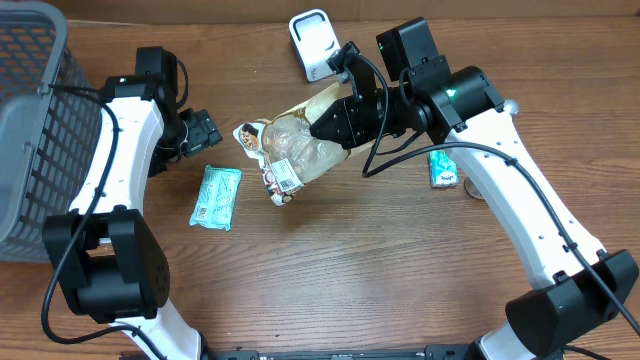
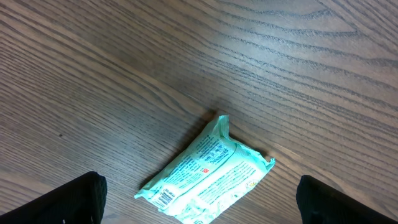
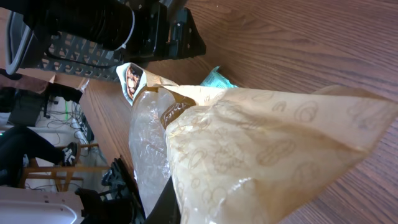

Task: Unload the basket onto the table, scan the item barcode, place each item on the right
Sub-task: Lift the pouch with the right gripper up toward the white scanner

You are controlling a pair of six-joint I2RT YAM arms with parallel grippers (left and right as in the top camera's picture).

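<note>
The bag (image 1: 297, 150) lies near the middle of the table (image 1: 400, 270), with the right gripper (image 1: 322, 130) clenched on the middle of its body. The clear end trails off toward 8 o'clock. I cannot tell whether that low end touches the wood or hangs just above it. The right wrist view shows thin printed film, tan over clear, wrinkled and puffed, so I judge it light, soft and rather slippery. It looks like a thing that sags and twists from wherever it is pinched instead of holding a shape. What is inside is too unclear to name, but a hard squeeze on the body would probably crush it, so the gathered film at the end is the safer place to grip. The jaws sit on the body now. A white label (image 1: 285, 180) that seems to carry the barcode shows at the bag's 7 o'clock end, far from the grip, and that end is likely to droop and crease. Getting the label to face the scanner (image 1: 312, 45), which stands at 12 o'clock from the bag, may call for a slow turn of the wrist, since a swing could fold the film over the code. The left gripper (image 1: 205, 128) is released, fingers spread wide, hovering at 9 o'clock from the bag above a green packet (image 2: 208, 171). If the film buckles it could steady the loose end. A second packet (image 1: 443, 168) lies at 3 o'clock, and the basket (image 1: 30, 120) is at the far 9 o'clock edge.
</note>
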